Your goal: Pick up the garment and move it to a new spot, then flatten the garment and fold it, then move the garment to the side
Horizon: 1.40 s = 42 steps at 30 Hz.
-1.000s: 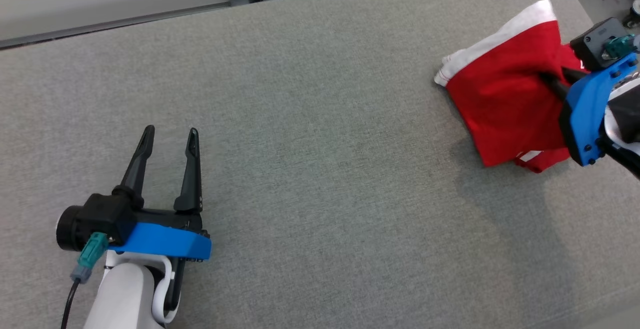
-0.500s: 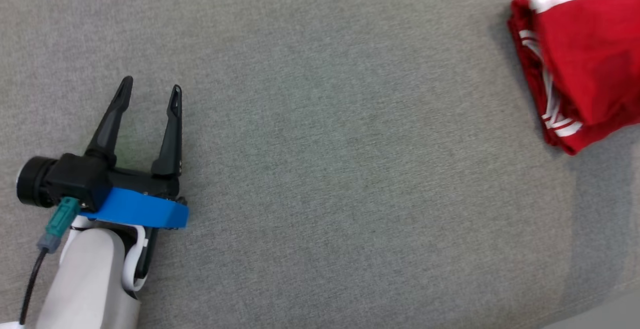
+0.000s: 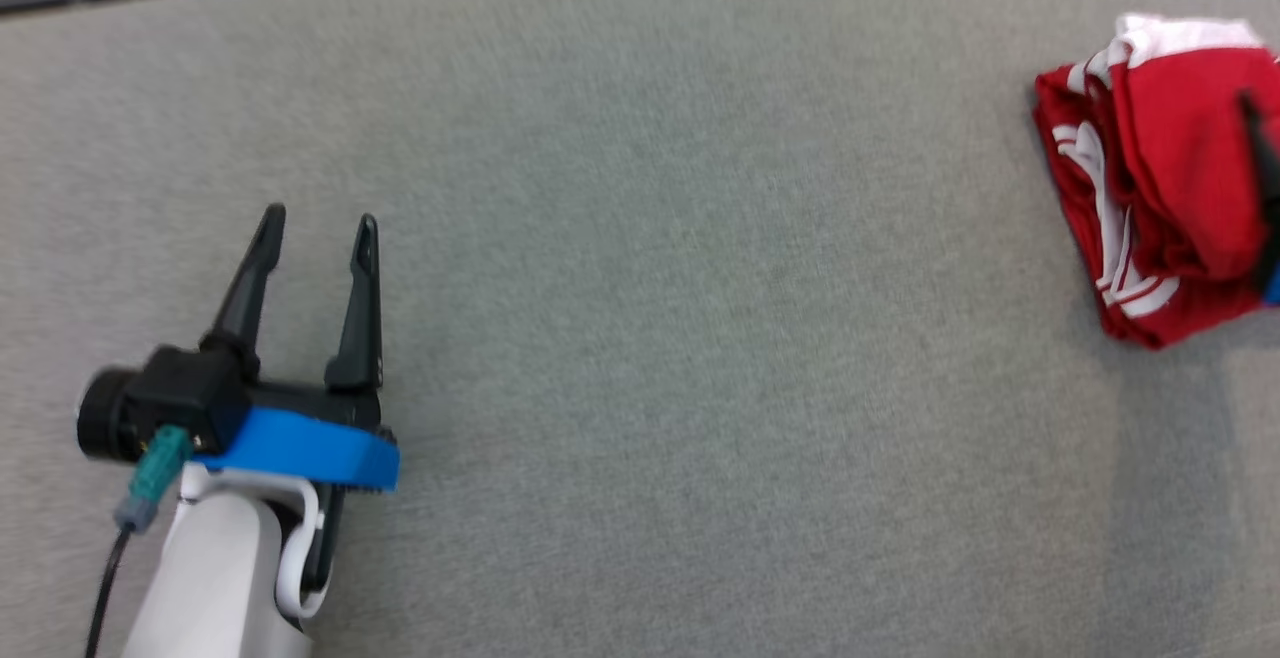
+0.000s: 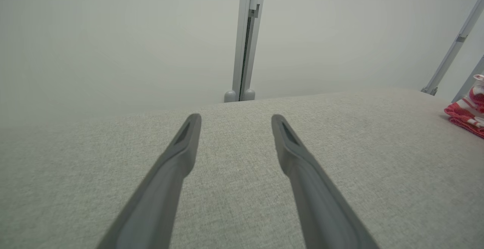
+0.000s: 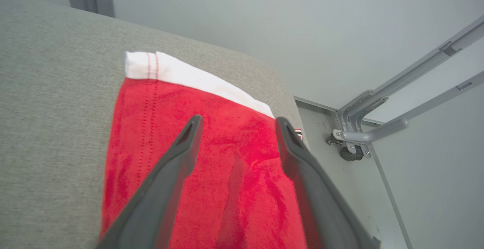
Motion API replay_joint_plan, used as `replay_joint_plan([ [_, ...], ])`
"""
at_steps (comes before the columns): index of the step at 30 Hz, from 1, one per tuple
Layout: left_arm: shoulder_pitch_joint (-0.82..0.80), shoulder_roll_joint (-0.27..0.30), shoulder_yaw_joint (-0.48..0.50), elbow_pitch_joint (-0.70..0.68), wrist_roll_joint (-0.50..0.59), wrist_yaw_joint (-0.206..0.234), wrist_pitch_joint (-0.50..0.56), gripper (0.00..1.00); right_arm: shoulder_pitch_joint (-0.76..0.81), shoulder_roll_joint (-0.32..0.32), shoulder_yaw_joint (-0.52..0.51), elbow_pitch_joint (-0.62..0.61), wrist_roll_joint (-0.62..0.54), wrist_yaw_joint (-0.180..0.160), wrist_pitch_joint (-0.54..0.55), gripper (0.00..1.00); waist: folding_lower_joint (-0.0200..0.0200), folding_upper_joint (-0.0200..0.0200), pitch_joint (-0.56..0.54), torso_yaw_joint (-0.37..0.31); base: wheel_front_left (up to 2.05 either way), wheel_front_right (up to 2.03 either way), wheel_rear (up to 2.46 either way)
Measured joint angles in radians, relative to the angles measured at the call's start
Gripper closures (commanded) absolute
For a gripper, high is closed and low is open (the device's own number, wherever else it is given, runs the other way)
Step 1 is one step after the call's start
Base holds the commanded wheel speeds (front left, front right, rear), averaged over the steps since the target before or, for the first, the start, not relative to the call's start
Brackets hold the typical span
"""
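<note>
Grey woven fabric covers the bench (image 3: 700, 338) in front of us, and a pale wall with a grey metal post (image 4: 245, 37) rises behind its far edge. Our left tool (image 3: 320, 216) hangs over the bench's left half, towards its near edge. Its two long dark fingers are spread apart, with bare grey fabric showing between them. We see the red folded cloth garment (image 3: 1170, 168), with its white band and thin white stripes, lying bunched at the bench's right end, close to the rounded far corner. From the left wrist it shows as a small red heap (image 4: 467, 114) at that same end. Our right tool (image 5: 238, 119) is over the garment at the bench's right end. Its fingers are spread wide and clamp nothing, and the red cloth shows between and beneath them. We cannot tell whether the tips touch the cloth. The white band lies towards the bench's far edge. One dark finger (image 3: 1262, 158) crosses the garment at the bench's right margin. Past the bench's right corner, slanted grey metal bars (image 5: 408, 90) and a small dark caster (image 5: 346, 153) stand on a pale floor (image 5: 332, 188).
</note>
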Motion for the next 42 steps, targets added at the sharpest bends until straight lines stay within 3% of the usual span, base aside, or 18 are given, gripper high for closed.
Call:
replay_joint_plan([
  [5, 0.062, -0.036, 0.011, 0.046, -0.027, 0.017, -0.018, 0.00, 0.113, 0.126, -0.030, -0.120, 0.018, 0.000, -0.070, 0.00, -0.0001, 0.0000, -0.119, 0.035, 0.00, 0.00, 0.00],
  [11, 0.145, -0.060, 0.035, 0.073, -0.041, 0.037, -0.027, 0.00, 0.351, 0.269, -0.141, -0.322, 0.041, 0.000, -0.116, 0.00, -0.0003, 0.0000, -0.253, 0.083, 0.00, 0.00, 0.00],
  [23, 0.270, -0.107, 0.066, 0.103, -0.051, 0.041, -0.030, 0.00, 0.722, 0.514, -0.330, -0.530, -0.115, 0.000, -0.093, 0.00, -0.0003, 0.0000, -0.415, 0.185, 0.00, 0.00, 0.00],
  [31, 0.310, -0.119, 0.101, 0.114, -0.052, 0.037, -0.029, 0.00, 0.783, 0.551, -0.356, -0.591, -0.173, 0.000, -0.064, 0.00, -0.0002, 0.0000, -0.437, 0.191, 0.00, 0.00, 0.00],
  [42, 0.315, -0.128, 0.110, 0.136, -0.051, 0.016, -0.029, 0.00, 0.780, 0.532, -0.361, -0.579, -0.186, 0.000, -0.043, 0.00, -0.0001, 0.0000, -0.443, 0.191, 0.00, 0.00, 0.00],
])
